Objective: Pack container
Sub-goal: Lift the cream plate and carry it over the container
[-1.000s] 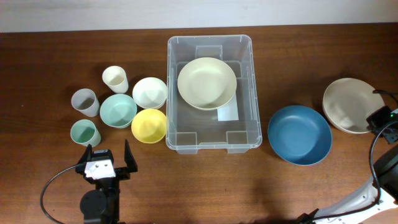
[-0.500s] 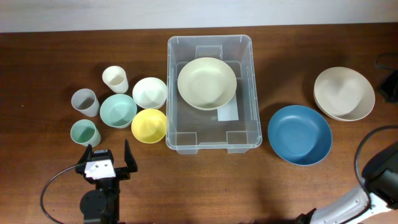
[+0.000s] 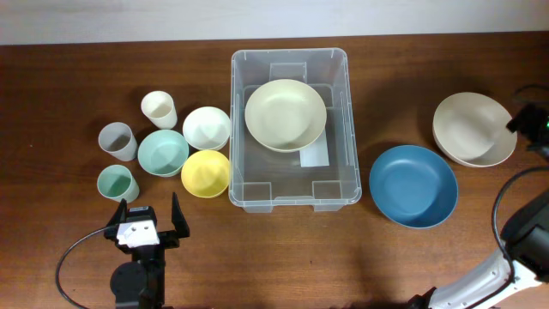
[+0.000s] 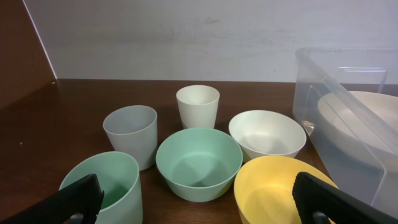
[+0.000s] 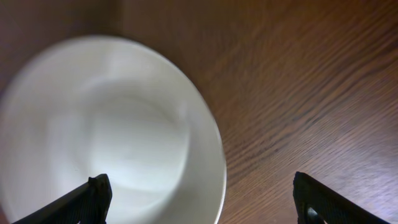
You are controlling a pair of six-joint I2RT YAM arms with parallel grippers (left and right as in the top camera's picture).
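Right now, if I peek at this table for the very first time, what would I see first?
The big clear container in the middle of the table, with a cream bowl sitting inside it. Right of it lies a wide blue bowl, and a bright yellow bowl stands out just left of it.

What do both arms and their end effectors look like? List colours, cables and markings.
Left arm: black, a white block with dark marks behind the left end effector, flat black fingers, a looping black cable. Right arm: a pale grey link, black upper parts, a black cable, a small green light; the right end effector also has black fingers.
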